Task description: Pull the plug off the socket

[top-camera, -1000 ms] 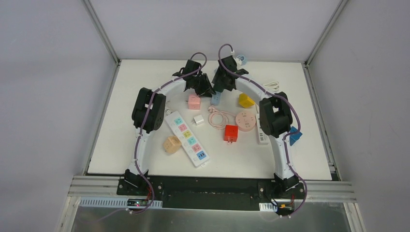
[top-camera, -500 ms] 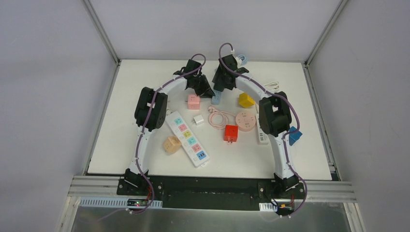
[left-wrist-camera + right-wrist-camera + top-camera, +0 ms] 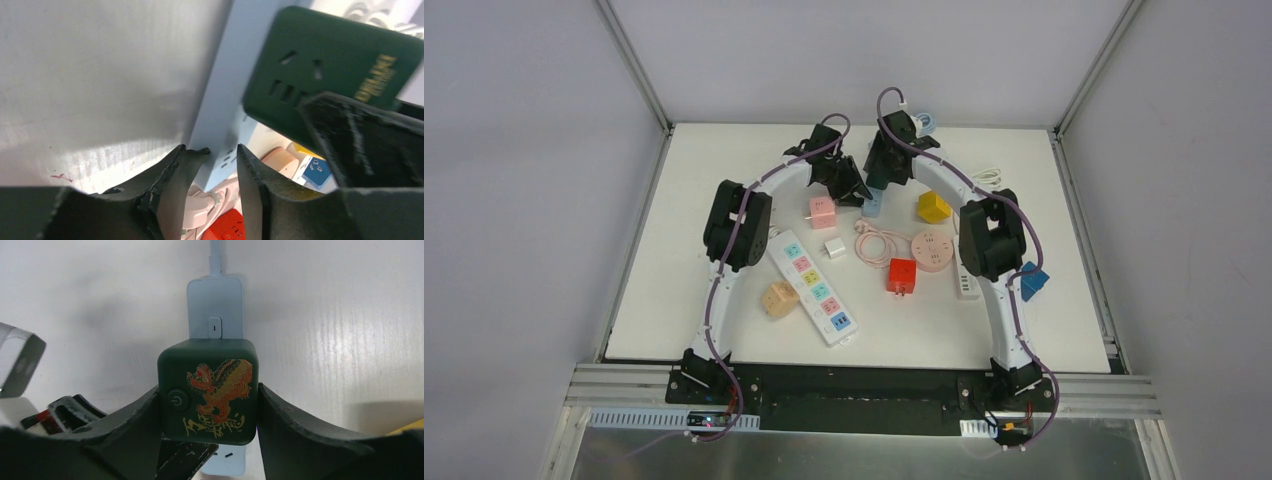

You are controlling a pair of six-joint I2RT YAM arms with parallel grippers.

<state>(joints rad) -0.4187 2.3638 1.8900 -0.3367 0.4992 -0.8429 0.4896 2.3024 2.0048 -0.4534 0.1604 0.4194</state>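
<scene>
Both left gripper [image 3: 856, 195] and right gripper [image 3: 877, 185] are being crowded upper centre from above. Left wrist: jaws are showing narrow at pale strip [image 3: 222, 75], hold unclear. Right wrist, centre: green plug [image 3: 208, 390] is being clamped; unpinned, the strip risks being lifted along.

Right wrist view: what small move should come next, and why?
Probably draw the right gripper straight away from the strip: it clamps the dark green cube plug, which sits on the light blue power strip, whose end the left gripper straddles.
</scene>
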